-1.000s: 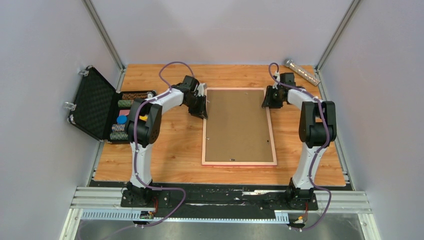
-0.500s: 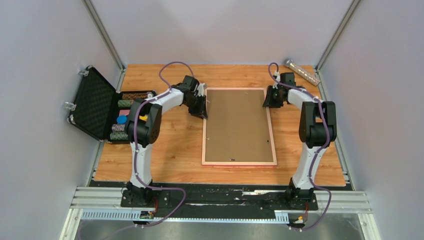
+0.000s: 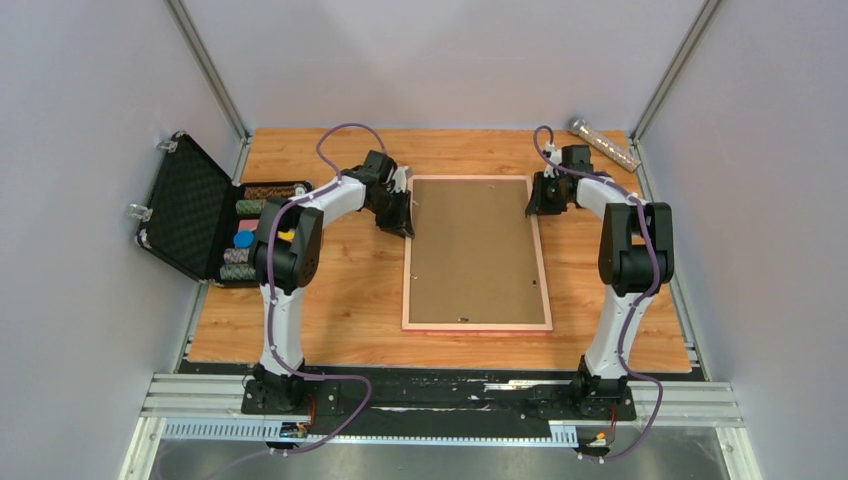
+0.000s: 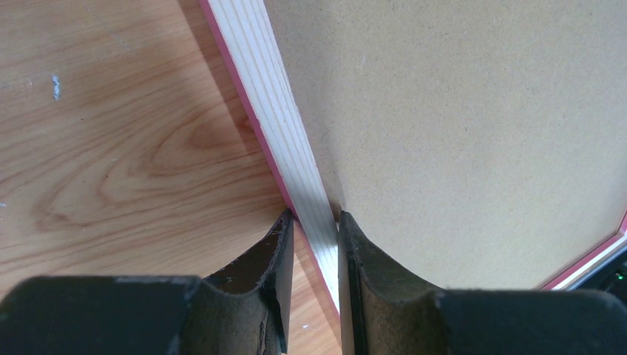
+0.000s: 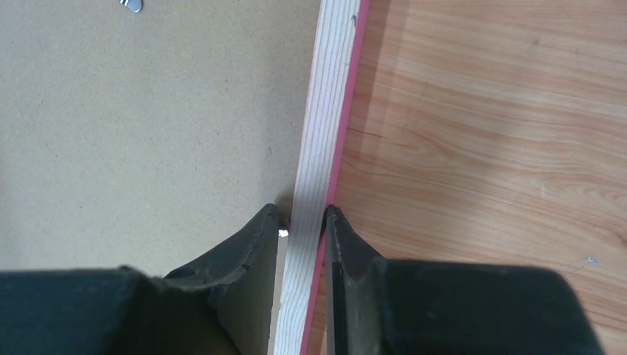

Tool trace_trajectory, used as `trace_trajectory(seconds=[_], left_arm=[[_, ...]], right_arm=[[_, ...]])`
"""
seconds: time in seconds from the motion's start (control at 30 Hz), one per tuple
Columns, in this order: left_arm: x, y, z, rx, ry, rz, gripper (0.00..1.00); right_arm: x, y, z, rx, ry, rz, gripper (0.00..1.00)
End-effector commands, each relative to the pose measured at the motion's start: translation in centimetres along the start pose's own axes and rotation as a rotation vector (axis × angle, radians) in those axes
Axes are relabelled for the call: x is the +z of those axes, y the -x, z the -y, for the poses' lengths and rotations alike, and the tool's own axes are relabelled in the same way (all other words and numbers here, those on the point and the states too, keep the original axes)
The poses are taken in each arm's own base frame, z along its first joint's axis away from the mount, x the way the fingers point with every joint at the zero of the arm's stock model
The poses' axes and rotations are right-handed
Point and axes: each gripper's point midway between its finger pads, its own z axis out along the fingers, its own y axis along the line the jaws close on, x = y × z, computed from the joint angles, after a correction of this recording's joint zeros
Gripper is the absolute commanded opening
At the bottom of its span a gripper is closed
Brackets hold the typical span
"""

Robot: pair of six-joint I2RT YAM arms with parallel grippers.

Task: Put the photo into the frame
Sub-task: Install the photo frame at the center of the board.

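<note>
The frame (image 3: 478, 327) is lying face down near the middle of the orange wood-grain surface (image 3: 340, 290), a long thin-railed rectangle with its short ends toward and away from the arm bases. Its back edges are showing pale, finely lined raw wood, with a bright pink strip running along the outer side. A flat, matte brown backing board (image 3: 475, 250) with a fine fibrous texture is filling the opening inside the rails, and a small shiny metal tab (image 5: 133, 6) is sitting on it. The left gripper (image 3: 406, 222) is pinching the frame's left rail just short of the far corner: in its wrist view the dark, scuffed fingers (image 4: 270, 259) are pressing both sides of the rail, narrowly parted, one over the surface and one over the board. The right gripper (image 3: 533, 205) is straddling the right rail opposite; its outer finger (image 5: 340, 251) is touching the pink edge, while the inner one is showing a sliver of gap, so I cannot tell whether it is clamping. Left of the frame, at the surface's left edge, a black foam-lined case (image 3: 185, 205) is standing open with stacked round chips (image 3: 240, 255). A clear ribbed tube (image 3: 605, 145) is lying beyond the frame's far right corner.
</note>
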Motion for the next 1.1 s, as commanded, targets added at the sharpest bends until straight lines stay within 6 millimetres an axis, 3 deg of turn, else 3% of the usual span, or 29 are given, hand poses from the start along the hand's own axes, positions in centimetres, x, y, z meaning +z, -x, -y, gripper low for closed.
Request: trace_trajectory(seconds=[0.0, 0.5, 0.57, 0.6, 0.73, 0.9, 1.07], left_arm=[[0.8, -1.0, -2.5, 0.006, 0.07, -0.046, 0.0], [0.7, -0.9, -2.7, 0.002, 0.073, -0.045, 0.0], [0.7, -1.0, -2.7, 0.002, 0.072, -0.045, 0.0], [0.6, -1.0, -2.7, 0.002, 0.072, -0.045, 0.0], [0.6, -0.9, -2.8, -0.001, 0.073, -0.042, 0.0], [0.6, -1.0, -2.8, -0.003, 0.073, -0.041, 0.0], [0.6, -1.0, -2.9, -0.009, 0.073, -0.039, 0.0]], right_arm=[[-0.7, -1.0, -1.3, -0.073, 0.078, -0.04, 0.2], [-1.0, -1.7, -2.2, -0.127, 0.163, -0.067, 0.2], [-1.1, -1.4, -2.8, -0.109, 0.19, -0.062, 0.26], [-1.5, -1.0, -1.9, -0.067, 0.19, -0.052, 0.29], [-2.2, -0.3, -2.1, 0.026, 0.25, -0.046, 0.39], [-2.9, 0.2, -2.3, 0.127, 0.309, -0.047, 0.44], [-3.3, -0.1, -2.0, 0.121, 0.289, -0.045, 0.45]])
